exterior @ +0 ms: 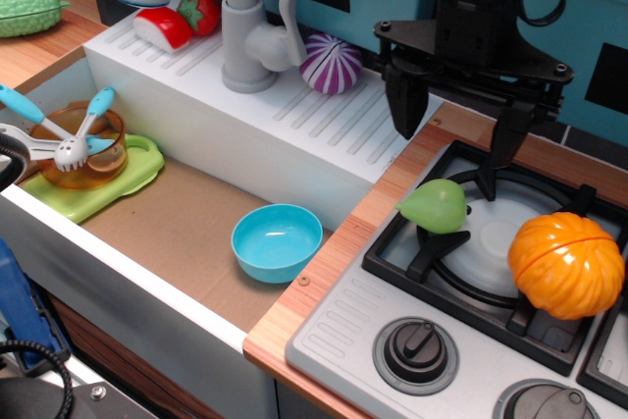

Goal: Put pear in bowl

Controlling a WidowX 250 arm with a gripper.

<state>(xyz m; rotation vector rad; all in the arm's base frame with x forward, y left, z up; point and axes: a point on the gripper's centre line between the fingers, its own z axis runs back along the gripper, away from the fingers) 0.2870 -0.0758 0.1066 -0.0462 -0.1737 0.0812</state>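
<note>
Gripper [457,134]: being held above the stove at upper right; fingers spread apart, nothing gripped
Pear [434,205]: being left on the burner grate, centre right; its smooth taper is risking a slip
Pumpkin [567,264]: sitting near; a knock is being risked
Bowl [277,241]: waiting in the sink, lower centre

Orange pumpkin [567,264] sitting on stove grate [471,242]; amber bowl [80,149] holding utensils, resting on green cutting board [132,179]; purple onion [331,63] lying beside grey faucet [250,31].

No readable text, labels, brands or numbers anywhere; the stove knobs [416,349] show no legible markings, nothing printed on the toys or sink.
</note>
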